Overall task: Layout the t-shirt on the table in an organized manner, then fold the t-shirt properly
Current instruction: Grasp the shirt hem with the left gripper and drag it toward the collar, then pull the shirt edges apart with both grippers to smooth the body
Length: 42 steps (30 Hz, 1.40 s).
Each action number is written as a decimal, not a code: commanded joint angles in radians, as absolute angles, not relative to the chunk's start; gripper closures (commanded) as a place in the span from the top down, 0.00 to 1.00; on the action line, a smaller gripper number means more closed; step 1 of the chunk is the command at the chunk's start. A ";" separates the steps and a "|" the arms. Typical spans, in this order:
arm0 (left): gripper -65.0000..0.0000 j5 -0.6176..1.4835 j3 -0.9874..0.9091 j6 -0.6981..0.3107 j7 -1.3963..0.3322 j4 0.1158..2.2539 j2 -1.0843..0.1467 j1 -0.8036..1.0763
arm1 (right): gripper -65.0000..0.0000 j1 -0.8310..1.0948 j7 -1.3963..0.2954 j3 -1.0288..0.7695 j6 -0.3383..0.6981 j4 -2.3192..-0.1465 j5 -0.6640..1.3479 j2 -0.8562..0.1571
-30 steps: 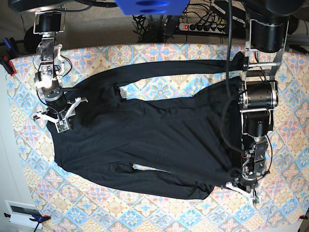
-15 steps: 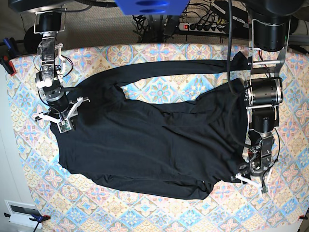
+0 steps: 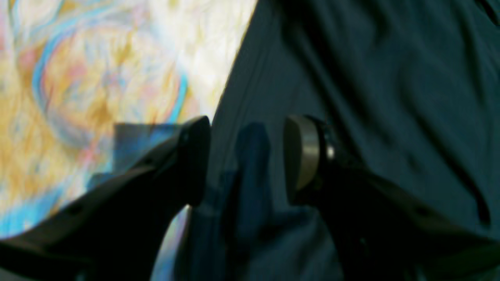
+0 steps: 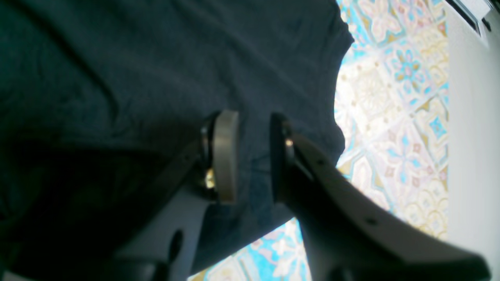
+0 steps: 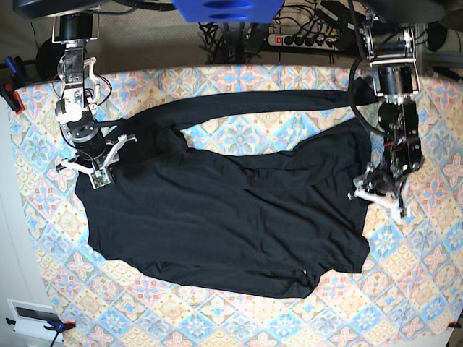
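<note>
Left gripper [image 5: 377, 196] moved up hem, now wide; right gripper [image 5: 99, 165] narrow over t-shirt [image 5: 224, 217].

A power strip [image 5: 304, 40] and tangled cables [image 5: 217, 32] lie on grey floor [image 5: 145, 43]; a white wall [image 5: 9, 238] flanks one side.

A power strip [image 5: 304, 40] with a red switch is seen among tangled black cables [image 5: 217, 32] on the floor behind.
</note>
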<state>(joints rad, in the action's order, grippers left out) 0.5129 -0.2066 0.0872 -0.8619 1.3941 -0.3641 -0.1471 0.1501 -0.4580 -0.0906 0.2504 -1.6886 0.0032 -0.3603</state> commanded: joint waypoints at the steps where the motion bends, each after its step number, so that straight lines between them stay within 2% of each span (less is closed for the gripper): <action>1: 0.46 0.516 -0.236 0.085 -0.871 1.458 -0.361 -0.127 | 0.20 0.134 -0.435 -0.099 0.242 -1.705 0.008 -0.375; 7: 0.46 0.516 -0.272 0.085 -0.929 1.695 -0.351 0.102 | 0.20 0.134 -0.435 -0.097 0.242 -1.701 0.010 -0.375; 12: 0.46 0.510 -0.280 0.085 -0.929 1.695 -0.318 0.173 | 0.20 0.134 -0.435 -0.097 0.242 -1.698 0.010 -0.374; 20: 0.46 0.504 -0.274 0.085 -0.929 1.693 -0.288 0.179 | 0.20 0.134 -0.435 -0.097 0.242 -1.699 0.010 -0.374; 23: 0.37 0.506 -0.272 0.084 -0.932 1.659 -0.275 0.179 | 0.20 0.134 -0.435 -0.097 0.242 -1.701 0.010 -0.374; 28: 0.02 0.507 -0.277 0.081 -0.929 1.612 -0.274 0.177 | 0.20 0.134 -0.435 -0.099 0.242 -1.701 0.010 -0.374; 29: 0.00 0.507 -0.277 0.081 -0.929 1.612 -0.275 0.179 | 0.20 0.134 -0.435 -0.099 0.242 -1.701 0.010 -0.374; 37: 0.00 0.515 -0.346 0.077 -0.937 1.678 -0.340 0.182 | 0.20 0.134 -0.435 -0.099 0.242 -1.701 0.010 -0.374; 42: 0.00 0.516 -0.358 0.077 -0.937 1.730 -0.456 0.183 | 0.20 0.134 -0.435 -0.097 0.242 -1.699 0.010 -0.374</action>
<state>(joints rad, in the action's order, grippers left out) 0.5159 -0.3519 0.0784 -0.9459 1.7157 -0.4473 0.1886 0.1486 -0.4576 -0.0898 0.2501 -1.6829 0.0059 -0.3607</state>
